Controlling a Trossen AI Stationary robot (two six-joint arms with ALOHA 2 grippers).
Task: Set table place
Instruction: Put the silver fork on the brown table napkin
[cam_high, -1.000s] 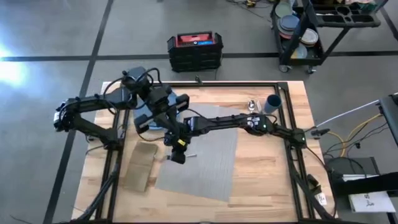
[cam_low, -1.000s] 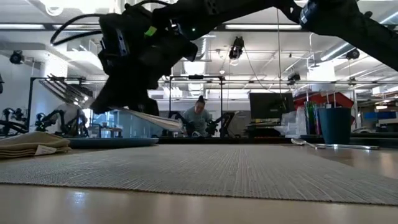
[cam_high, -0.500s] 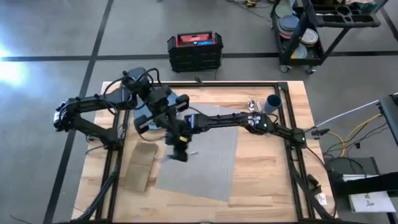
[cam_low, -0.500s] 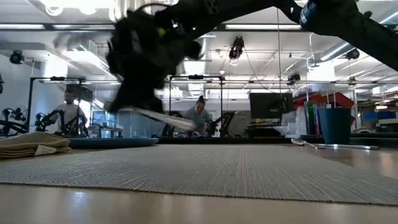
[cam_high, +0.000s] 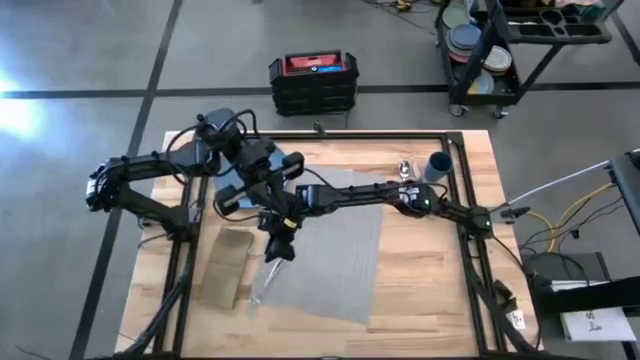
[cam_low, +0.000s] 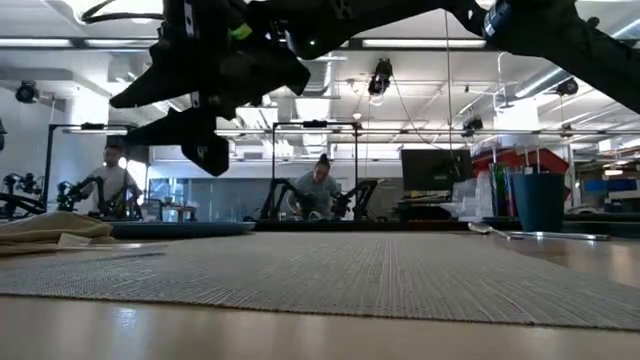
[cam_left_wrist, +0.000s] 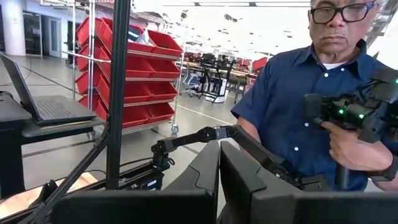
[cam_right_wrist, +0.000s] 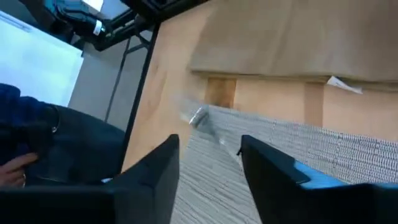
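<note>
Your right claw (cam_high: 278, 246) hangs over the left edge of the mat (cam_high: 325, 255), fingers spread wide and holding nothing. The low view shows it well clear of the weave. Only the right wrist view brings the silver utensil (cam_right_wrist: 199, 118) close. It lies flat just ahead of the fingers, where the mat's edge meets the bare desk (cam_high: 420, 270), but it is too blurred for you to tell fork, knife or spoon. From above you see the same piece as a thin sliver, just right of the napkin (cam_high: 225, 265).

Your left claw (cam_left_wrist: 219, 177) waits over the far-left part of the desk, fingers pressed close together. Its wrist view alone shows a person in a blue shirt holding a controller.

Count one mat, one napkin, one plate (cam_low: 180, 228) and one cup (cam_high: 438, 166). More cutlery (cam_high: 405, 170) lies just left of the cup at the far right, but you cannot count the pieces. The low view puts the plate behind the napkin at far left, with nothing visible on it; from above, the left arm covers most of it. The cup stands upright; you cannot see into it.
</note>
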